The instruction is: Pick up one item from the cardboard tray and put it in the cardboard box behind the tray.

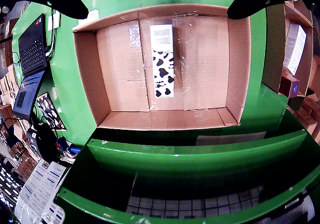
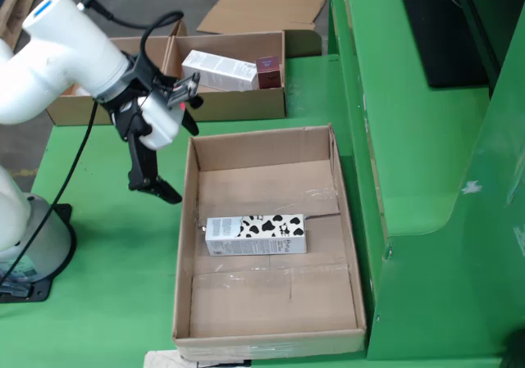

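Bright even light, fisheye-warped wrist view (tape glare).

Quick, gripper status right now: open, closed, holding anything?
Gripper: open and empty, fingers spread wide in the wrist view, hovering beside the cardboard tray; the cow-print carton lies untouched inside.

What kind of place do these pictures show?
Probably a workshop or warehouse test bench: a green metal table, open cardboard boxes with packaged goods, and a laptop beside the table.
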